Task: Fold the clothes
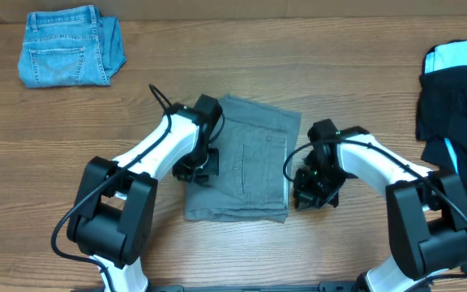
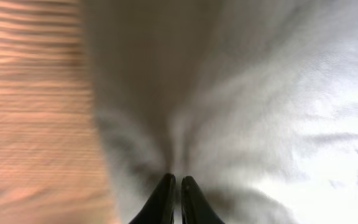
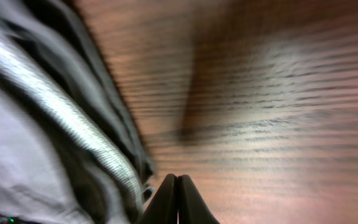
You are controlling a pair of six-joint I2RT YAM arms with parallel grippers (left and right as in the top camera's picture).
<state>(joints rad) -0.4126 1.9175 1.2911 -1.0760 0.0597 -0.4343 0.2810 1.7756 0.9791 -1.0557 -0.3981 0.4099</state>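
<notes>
The grey garment (image 1: 246, 162) lies folded into a rough rectangle in the middle of the table, its slit pocket facing up. My left gripper (image 1: 194, 170) sits at its left edge. In the left wrist view the fingers (image 2: 174, 180) are closed together, and creases in the grey cloth (image 2: 229, 93) run in toward the tips. My right gripper (image 1: 306, 195) is at the garment's right edge. In the right wrist view its fingers (image 3: 176, 179) are shut with nothing between them, over bare wood just beside the layered cloth edge (image 3: 17, 143).
Folded blue denim jeans (image 1: 67, 47) lie at the far left corner. A pile of black and light-blue garments (image 1: 460, 89) lies at the right edge. Bare wooden table (image 1: 363, 81) lies between them.
</notes>
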